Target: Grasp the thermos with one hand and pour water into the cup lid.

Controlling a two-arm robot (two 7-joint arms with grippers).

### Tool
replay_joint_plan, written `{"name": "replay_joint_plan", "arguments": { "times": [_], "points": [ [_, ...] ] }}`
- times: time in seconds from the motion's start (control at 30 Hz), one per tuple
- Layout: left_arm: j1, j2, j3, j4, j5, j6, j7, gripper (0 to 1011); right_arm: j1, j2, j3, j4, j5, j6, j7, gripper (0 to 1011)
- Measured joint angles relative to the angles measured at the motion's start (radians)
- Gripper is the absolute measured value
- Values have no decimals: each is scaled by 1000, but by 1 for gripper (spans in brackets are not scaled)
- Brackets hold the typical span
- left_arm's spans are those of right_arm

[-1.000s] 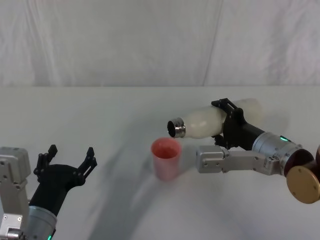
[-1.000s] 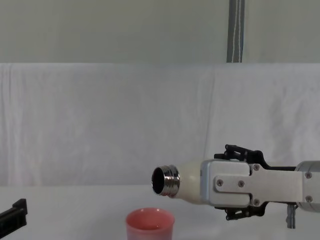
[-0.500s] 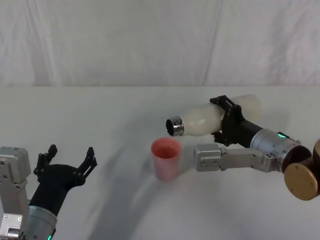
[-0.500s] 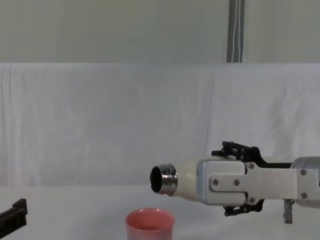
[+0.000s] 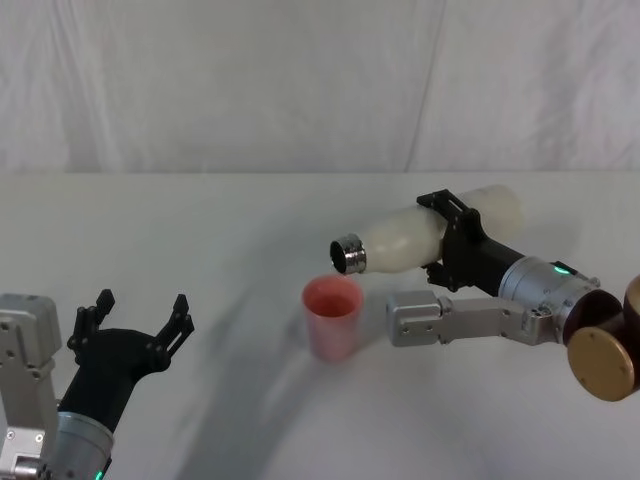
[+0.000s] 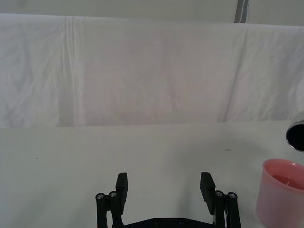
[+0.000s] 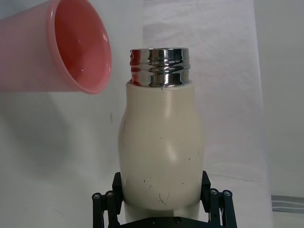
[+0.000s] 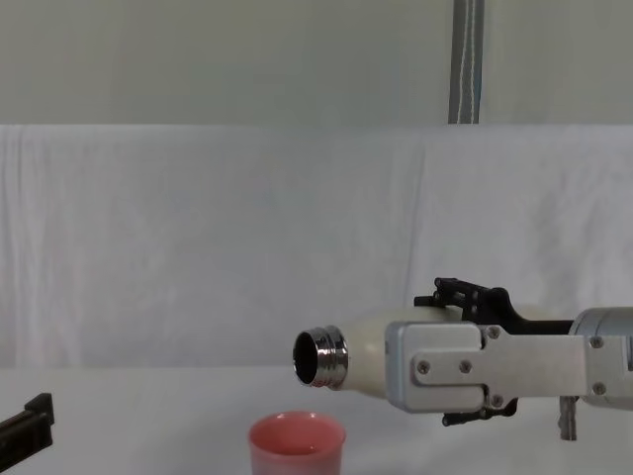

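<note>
The desk [image 5: 200, 230], draped in a white cloth, is carrying the work area, with a white fabric backdrop [image 5: 300, 80] hanging behind it.

The thermos [image 5: 430, 236] is being held off the desk, lying nearly horizontal, its cream-white body pointing to the robot's left and its open threaded steel neck [image 5: 349, 254] hanging above and just to the right of the cup lid. In the chest view the thermos [image 8: 361, 348] is sitting above the cup lid's rim without touching it.

The right end effector [image 5: 452, 240] is clamping the thermos body around its middle, black fingers [image 7: 212, 202] pressing on both sides.

The left end effector [image 5: 135, 318] is resting low at the near left of the desk, well apart from the cup lid, its fingers [image 6: 122, 187] spread wide and gripping nothing.

The cup lid [image 5: 331, 316], pink and round, is standing upright on the desk between the two arms, its interior glistening wet in the right wrist view.
</note>
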Motion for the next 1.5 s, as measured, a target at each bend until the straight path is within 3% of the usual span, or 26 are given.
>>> {"name": "replay_joint_plan", "arguments": {
  "times": [1.5],
  "points": [
    [0, 0, 0, 0, 0, 0, 0, 1001, 18, 28, -22, -7, -32, -21, 0, 951]
  ]
}}
